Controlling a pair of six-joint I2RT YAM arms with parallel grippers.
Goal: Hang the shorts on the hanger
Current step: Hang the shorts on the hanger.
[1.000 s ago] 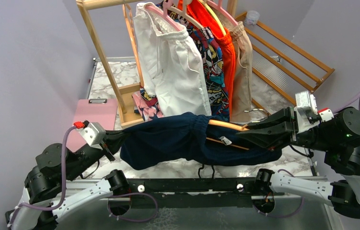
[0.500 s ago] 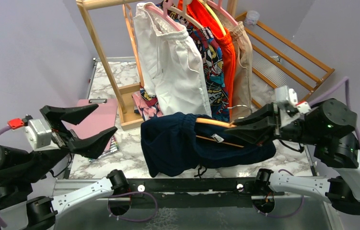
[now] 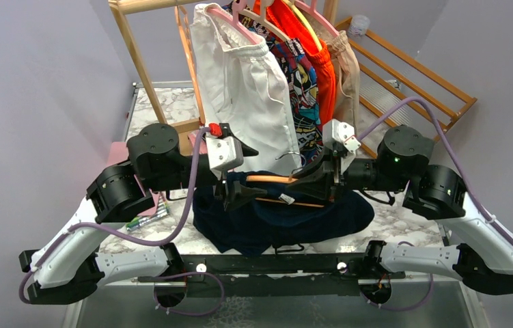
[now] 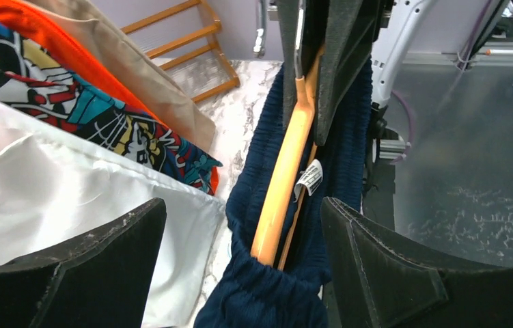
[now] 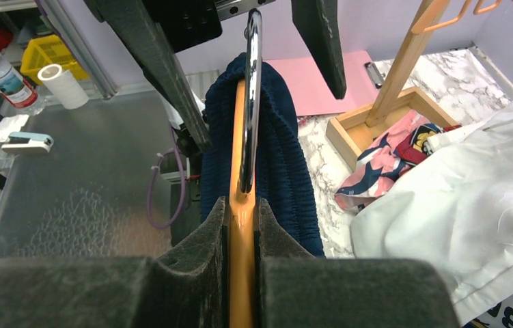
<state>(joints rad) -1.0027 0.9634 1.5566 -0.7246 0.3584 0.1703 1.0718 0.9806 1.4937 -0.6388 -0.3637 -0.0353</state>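
We are judging the job as partly done: the shorts (image 3: 287,222) are hanging off the hanger (image 3: 272,179) between the two arms, low over the near part of the marble table (image 3: 393,222). One wooden shoulder is running inside the gathered waistband and the rest of the fabric is sagging in a heap beneath. We are clamping the hanger with the right gripper (image 5: 240,229), its pads (image 5: 195,239) pressing on the wood just below the metal hook (image 5: 250,96). The left gripper (image 4: 240,205) is standing wide open, one finger on either side of the covered end, touching nothing that we can make out. What is looking left to us, as a judgement only, is drawing the waistband along toward the right gripper's side so that the shorts are sitting evenly. The top view is giving us the overall sag, plus the rack (image 3: 136,61) with the white shorts (image 3: 246,89) behind, and it is showing the grip. The right wrist view is showing that grip plainly, and the left wrist view is showing the small white label (image 4: 310,179) dangling just beside the wood — and the bare shoulder entering the bunched cloth.
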